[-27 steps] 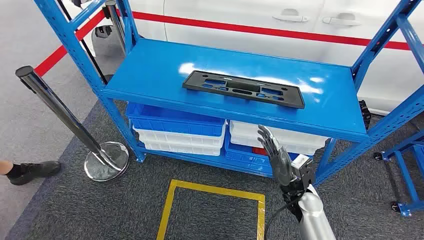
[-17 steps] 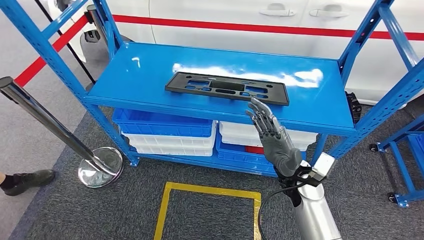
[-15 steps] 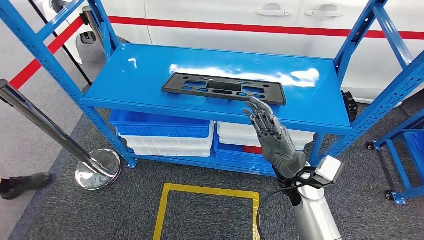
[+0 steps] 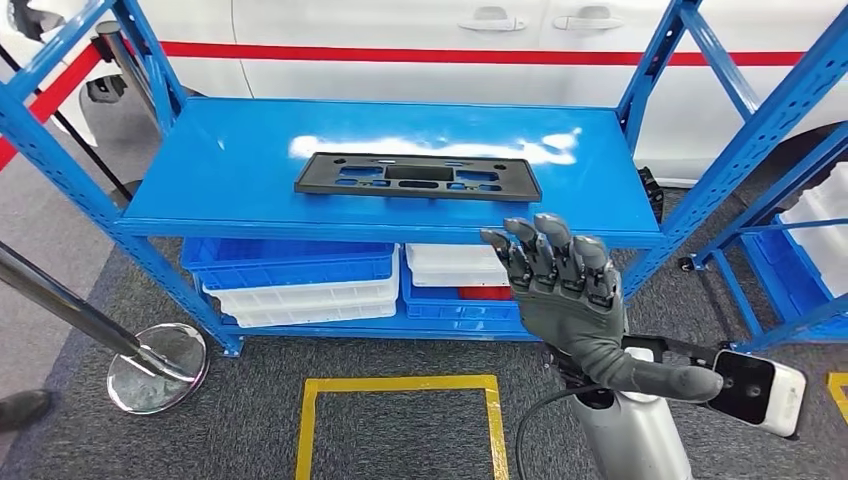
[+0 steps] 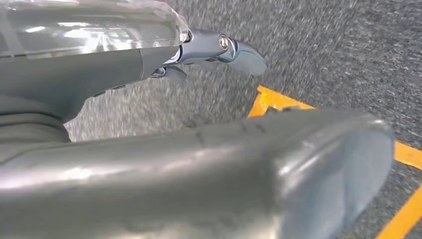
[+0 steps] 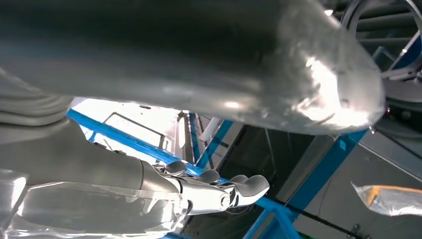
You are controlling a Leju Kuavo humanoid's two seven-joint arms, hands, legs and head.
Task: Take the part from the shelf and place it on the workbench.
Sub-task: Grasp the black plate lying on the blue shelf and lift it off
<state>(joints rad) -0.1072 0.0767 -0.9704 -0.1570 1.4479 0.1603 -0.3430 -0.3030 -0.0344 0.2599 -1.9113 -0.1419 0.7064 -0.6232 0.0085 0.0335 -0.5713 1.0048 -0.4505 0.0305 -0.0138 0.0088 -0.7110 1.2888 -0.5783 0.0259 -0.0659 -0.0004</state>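
Observation:
A flat black rectangular part (image 4: 417, 176) with several cut-outs lies on the top board of the blue shelf (image 4: 230, 175), near the front edge. My right hand (image 4: 563, 292) is raised in front of the shelf's front edge, just right of the part and nearer to me. Its fingers are apart, the thumb sticks out to the right, and it holds nothing. The right wrist view has the right hand (image 6: 209, 191) with blue shelf posts behind it. My left hand (image 5: 149, 64) hangs over grey carpet in the left wrist view, fingers apart and nothing in it.
Blue and white bins (image 4: 300, 275) sit on the lower shelf. A chrome post with a round base (image 4: 150, 375) stands at the left. A yellow square (image 4: 395, 410) is taped on the carpet. A white car (image 4: 440, 40) is behind the shelf. Another blue rack (image 4: 790, 260) stands right.
The whole view has turned slightly right. My right hand has risen and come closer to the shelf's front edge, turning its palm toward me.

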